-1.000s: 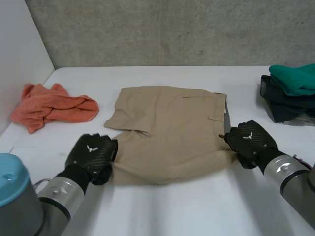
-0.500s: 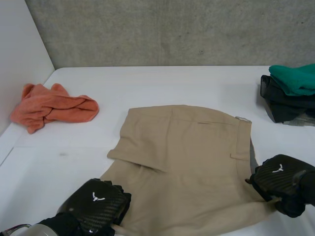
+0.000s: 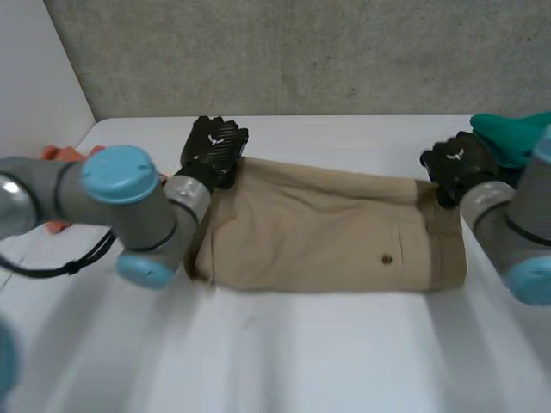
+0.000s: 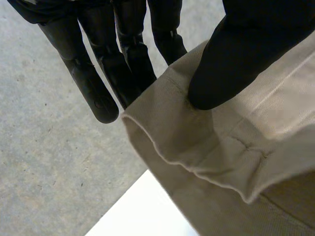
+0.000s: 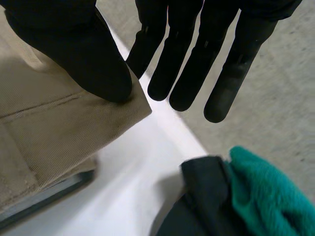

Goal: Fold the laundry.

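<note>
Shorts (image 3: 318,228) now folded over, far corners pinched by left hand (image 3: 215,146), right hand (image 3: 456,163).

Bare lab: white table (image 3: 327,361), concrete wall (image 3: 344,52)

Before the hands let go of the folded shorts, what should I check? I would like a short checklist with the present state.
1. Left hand pinches the far hem corner of the shorts: ok.
2. Right hand holds the far waistband corner, thumb on top: ok.
3. Layers flush along the far edge: cannot tell.
4. Near fold lies smooth on the table: ok.
5. Bare table between shorts and clothes pile: ok.
</note>
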Controlling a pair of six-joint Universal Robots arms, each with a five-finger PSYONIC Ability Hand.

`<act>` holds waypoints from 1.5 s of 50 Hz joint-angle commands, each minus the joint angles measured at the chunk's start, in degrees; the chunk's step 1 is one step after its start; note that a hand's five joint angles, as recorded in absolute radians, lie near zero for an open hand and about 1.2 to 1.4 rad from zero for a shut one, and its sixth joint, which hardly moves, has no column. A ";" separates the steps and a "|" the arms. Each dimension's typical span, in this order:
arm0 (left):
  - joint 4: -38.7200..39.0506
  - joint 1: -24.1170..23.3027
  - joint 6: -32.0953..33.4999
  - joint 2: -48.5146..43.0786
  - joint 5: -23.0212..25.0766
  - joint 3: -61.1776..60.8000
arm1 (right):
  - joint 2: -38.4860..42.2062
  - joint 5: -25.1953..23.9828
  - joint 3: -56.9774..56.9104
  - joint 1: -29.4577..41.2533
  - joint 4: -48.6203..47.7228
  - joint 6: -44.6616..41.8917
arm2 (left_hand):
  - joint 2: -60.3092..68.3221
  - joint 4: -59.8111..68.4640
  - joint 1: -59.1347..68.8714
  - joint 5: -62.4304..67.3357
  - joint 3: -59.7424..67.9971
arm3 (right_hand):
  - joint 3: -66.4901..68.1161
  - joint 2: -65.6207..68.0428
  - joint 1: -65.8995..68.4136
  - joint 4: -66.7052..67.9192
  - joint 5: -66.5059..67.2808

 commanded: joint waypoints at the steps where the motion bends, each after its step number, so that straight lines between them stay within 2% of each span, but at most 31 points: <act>1: 0.17 2.01 1.52 -12.66 0.52 16.15 | 12.96 1.62 -9.99 1.02 -10.34 -1.07 | 11.44 11.18 14.53 12.68 11.63 | 11.85 12.67 19.11 11.37 12.40; 2: 0.44 2.01 1.43 -13.45 0.87 17.30 | 14.11 1.79 -10.97 1.02 -11.06 -1.07 | 11.44 11.18 14.53 12.68 11.63 | 6.91 7.74 14.17 6.43 7.47; 3: 1.05 1.75 1.26 -14.51 2.09 18.44 | 15.08 1.88 -11.85 1.02 -11.41 -1.07 | -24.01 -24.27 -20.92 -22.77 -23.82 | -16.12 -15.29 -8.86 -16.60 -15.56; 4: 1.40 1.49 1.26 -14.87 2.97 18.80 | 15.96 2.14 -12.64 1.11 -11.50 -1.25 | -50.01 -50.27 -46.92 -48.77 -49.82 | -42.16 -41.33 -34.90 -42.64 -41.61; 5: 1.67 1.31 1.26 -14.96 3.77 18.72 | 16.93 3.28 -13.60 1.28 -11.59 -1.16 | -58.56 -58.82 -55.47 -57.32 -58.37 | -58.15 -57.33 -50.89 -58.63 -57.60; 6: 1.93 1.13 1.26 -14.96 4.73 18.54 | 17.20 3.99 -13.87 1.55 -11.50 -1.07 | -53.07 -53.33 -49.98 -51.83 -52.88 | -58.15 -57.33 -50.89 -58.63 -57.60; 7: 2.37 0.70 1.17 -14.78 5.70 18.10 | 17.03 4.51 -13.96 1.72 -11.42 -0.90 | -58.56 -58.82 -55.47 -57.32 -58.37 | -58.15 -57.33 -50.89 -58.63 -57.60; 12: 2.20 -0.54 1.17 -12.16 5.97 14.42 | 10.02 5.66 -9.77 2.60 -8.18 -0.55 | -58.56 -58.82 -55.47 -57.32 -58.37 | -58.15 -57.33 -50.89 -58.63 -57.60; 15: 2.20 -0.19 0.99 -6.10 5.88 9.15 | 5.96 4.79 -6.59 2.34 -3.35 0.15 | -58.56 -58.82 -55.47 -57.32 -58.37 | -58.15 -57.33 -50.89 -58.63 -57.60; 19: 1.85 -0.10 0.38 1.03 5.88 1.15 | 0.07 0.66 -2.11 2.08 5.62 3.93 | -58.56 -58.82 -55.47 -57.32 -58.37 | -58.15 -57.33 -50.89 -58.63 -57.60; 20: 1.85 -0.10 0.03 2.34 5.88 -0.43 | -1.33 -1.00 -0.27 1.90 9.29 5.68 | -58.56 -58.82 -55.47 -57.32 -58.37 | -53.41 -52.59 -46.15 -53.89 -52.86; 25: 1.58 -0.19 -3.39 11.04 5.97 -11.14 | -3.10 -5.50 5.63 -0.29 16.27 8.33 | -58.56 -58.82 -55.47 -57.32 -58.37 | -45.81 -44.98 -38.54 -46.29 -45.25; 29: 1.67 -0.27 -5.25 14.13 6.15 -16.43 | -3.10 -6.99 9.76 -2.40 14.35 8.24 | -58.56 -58.82 -55.47 -57.32 -58.37 | -43.10 -42.27 -35.84 -43.58 -42.55; 33: 2.02 -0.27 -5.78 15.19 6.15 -19.43 | -2.66 -6.82 12.31 -3.02 7.94 8.07 | -58.56 -58.82 -55.47 -57.32 -58.37 | -37.91 -37.08 -30.65 -38.39 -37.36; 37: 1.93 -0.19 -5.86 15.19 5.97 -20.31 | -0.82 -5.94 13.19 -3.11 1.69 6.84 | -58.56 -58.82 -55.47 -57.32 -58.37 | -19.92 -19.10 -12.66 -20.40 -19.37; 38: 1.93 -0.19 -5.86 15.19 5.97 -20.40 | -0.12 -5.16 13.45 -3.20 0.11 5.71 | -58.56 -58.82 -55.47 -57.32 -58.37 | -1.23 -0.41 6.03 -1.71 -0.68; 39: 1.76 -0.10 -5.86 15.36 5.97 -20.57 | -0.03 -4.45 13.72 -3.28 -0.60 4.91 | -58.56 -58.82 -55.47 -57.32 -58.37 | 11.72 12.54 18.98 11.24 12.27; 43: 1.58 -0.10 -5.95 17.37 5.88 -21.62 | -1.51 -0.50 16.70 -5.21 -4.72 1.92 | -58.56 -58.82 -55.47 -57.32 -58.37 | 11.85 12.67 19.11 11.37 12.40; 45: 1.58 -0.10 -5.95 18.61 5.97 -22.33 | -6.32 0.30 18.80 -6.18 -7.79 0.08 | -58.56 -58.82 -55.47 -57.32 -58.37 | 11.85 12.67 19.11 11.37 12.40; 49: 1.67 -0.19 -6.13 21.95 5.97 -24.00 | -13.01 0.47 20.22 -7.85 -9.05 -5.97 | -58.56 -58.82 -55.47 -57.32 -58.37 | 11.85 12.67 19.11 11.37 12.40; 56: 1.67 0.16 -9.55 26.70 5.97 -27.42 | -13.56 0.12 18.47 -8.47 -7.55 -17.06 | -58.56 -58.82 -55.47 -57.32 -58.37 | 11.85 12.67 19.11 11.37 12.40; 59: 1.67 0.69 -11.40 27.76 5.97 -28.74 | -13.74 -2.06 16.71 -4.62 -9.39 -19.70 | -58.56 -58.82 -55.47 -57.32 -58.37 | 11.85 12.67 19.11 11.37 12.40; 63: 1.67 1.22 -12.45 28.46 5.88 -29.62 | -12.77 -11.10 15.22 6.89 -14.13 -21.37 | -58.56 -58.82 -55.47 -57.32 -58.37 | 11.85 12.67 19.11 11.37 12.40; 64: 1.67 1.31 -12.54 28.63 5.88 -29.71 | -11.38 -15.74 15.13 11.17 -16.49 -22.16 | -58.56 -58.82 -55.47 -57.32 -58.37 | 11.85 12.67 19.11 11.37 12.40; 68: 1.58 2.01 -12.54 29.34 5.71 -30.50 | -5.85 -24.28 15.13 18.75 -19.41 -24.71 | -58.56 -58.82 -55.47 -57.32 -58.37 | 11.85 12.67 19.11 11.37 12.40; 73: 1.58 3.06 -12.63 29.95 4.74 -30.68 | 0.75 -24.92 14.60 22.55 -17.05 -29.89 | -58.56 -58.82 -55.47 -57.32 -58.37 | 11.85 12.67 19.11 11.37 12.40; 74: 1.58 3.15 -12.63 29.87 4.31 -30.68 | 1.11 -24.84 14.42 22.73 -16.60 -30.25 | -58.56 -58.82 -55.47 -57.32 -58.37 | 5.25 6.07 12.51 4.77 5.80; 75: 1.58 3.24 -12.63 29.87 4.13 -30.51 | 1.38 -24.66 14.16 23.08 -16.34 -30.60 | -58.56 -58.82 -55.47 -57.32 -58.37 | -8.47 -7.65 -1.21 -8.95 -7.92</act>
